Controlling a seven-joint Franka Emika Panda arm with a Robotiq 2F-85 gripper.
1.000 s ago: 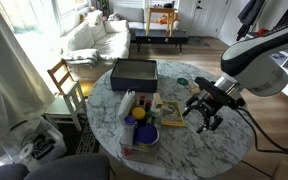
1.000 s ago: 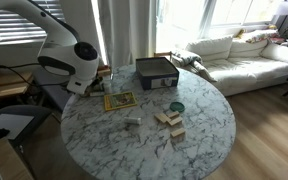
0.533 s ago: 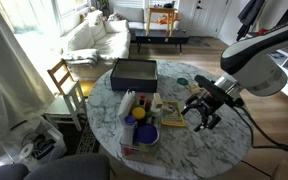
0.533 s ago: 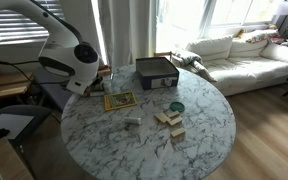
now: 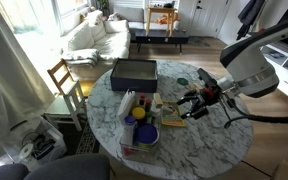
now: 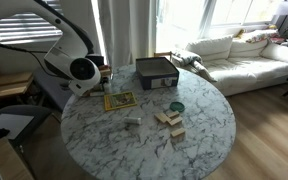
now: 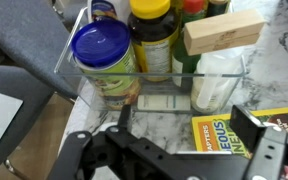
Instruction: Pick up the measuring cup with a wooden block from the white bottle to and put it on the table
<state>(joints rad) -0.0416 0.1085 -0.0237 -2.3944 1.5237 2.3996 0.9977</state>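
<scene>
The measuring cup (image 7: pixel 217 82) is pale translucent plastic with a wooden block (image 7: pixel 222 32) lying across its top; it stands at the right end of a clear bin in the wrist view. The slim white bottle (image 5: pixel 127 103) shows in an exterior view beside the blue-lidded jar. My gripper (image 7: pixel 189 125) is open and empty, its fingers short of the cup, above the marble table (image 7: pixel 272 45). In an exterior view the gripper (image 5: pixel 192 106) points sideways toward the items. In the opposite exterior view the arm (image 6: pixel 81 70) hides the gripper.
The clear bin (image 7: pixel 84 90) holds a blue-lidded jar (image 7: pixel 102 45) and a yellow-lidded jar (image 7: pixel 151 12). A yellow book (image 7: pixel 222 136) lies under my right finger. A black box (image 5: pixel 134 72), green disc (image 6: pixel 176 106) and loose wooden blocks (image 6: pixel 169 121) sit on the table (image 6: pixel 219 135).
The arm has swung and tilted so the gripper now points sideways toward the items instead of hanging downward. The jaws stay open. Nothing on the table has moved.
</scene>
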